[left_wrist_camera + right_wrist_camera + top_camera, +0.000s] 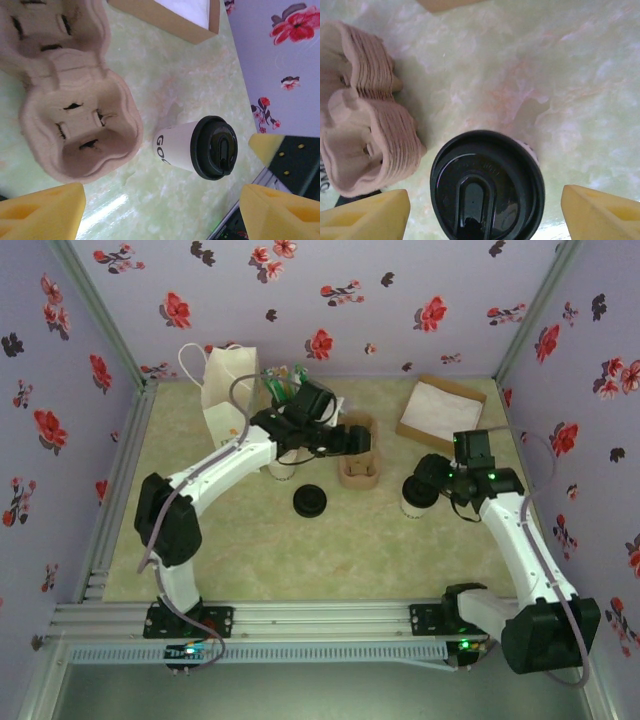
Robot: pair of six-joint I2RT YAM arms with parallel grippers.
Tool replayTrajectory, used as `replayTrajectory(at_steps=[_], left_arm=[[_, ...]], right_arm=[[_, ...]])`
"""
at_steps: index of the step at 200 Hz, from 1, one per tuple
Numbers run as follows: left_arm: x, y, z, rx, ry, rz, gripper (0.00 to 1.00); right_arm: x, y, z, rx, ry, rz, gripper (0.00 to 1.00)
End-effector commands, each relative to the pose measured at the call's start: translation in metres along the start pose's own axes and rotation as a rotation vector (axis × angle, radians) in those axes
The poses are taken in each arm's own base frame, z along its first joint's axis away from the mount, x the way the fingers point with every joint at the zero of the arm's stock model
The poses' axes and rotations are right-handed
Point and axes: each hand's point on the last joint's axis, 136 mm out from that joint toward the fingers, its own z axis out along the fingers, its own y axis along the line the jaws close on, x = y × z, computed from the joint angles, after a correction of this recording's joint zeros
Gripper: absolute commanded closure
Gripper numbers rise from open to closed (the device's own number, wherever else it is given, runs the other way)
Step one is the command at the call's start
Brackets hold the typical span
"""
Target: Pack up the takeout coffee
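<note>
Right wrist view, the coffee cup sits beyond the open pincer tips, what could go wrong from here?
1. The right pincer is open above the cup; if it closes on the black lid rather than the wall, the lid might pop or the cup tip.
2. The left pincer hangs by the carrier stack, so the arms may clash over a pocket.

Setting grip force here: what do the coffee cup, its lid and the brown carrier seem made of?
Coffee cup: likely paper, matte white wall with printed letters. Lid: probably plastic, glossy black, with sharp reflections and a moulded sip tab. Carrier: looks like moulded pulp, dull brown, fibrous, with rough-edged slits.
</note>
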Motion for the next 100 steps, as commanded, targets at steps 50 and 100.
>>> replayTrajectory(at_steps=[50,100], left_arm=[[-0.020,0.038,-0.090,-0.243,-0.202,0.101,0.09],[-0.016,0.048,-0.128,-0.337,-0.277,0.139,0.08]], right_arm=[[0.030,-0.005,0.011,0.137,0.098,-0.216,0.23],[0.027,-0.010,0.011,0.180,0.100,-0.238,0.24]])
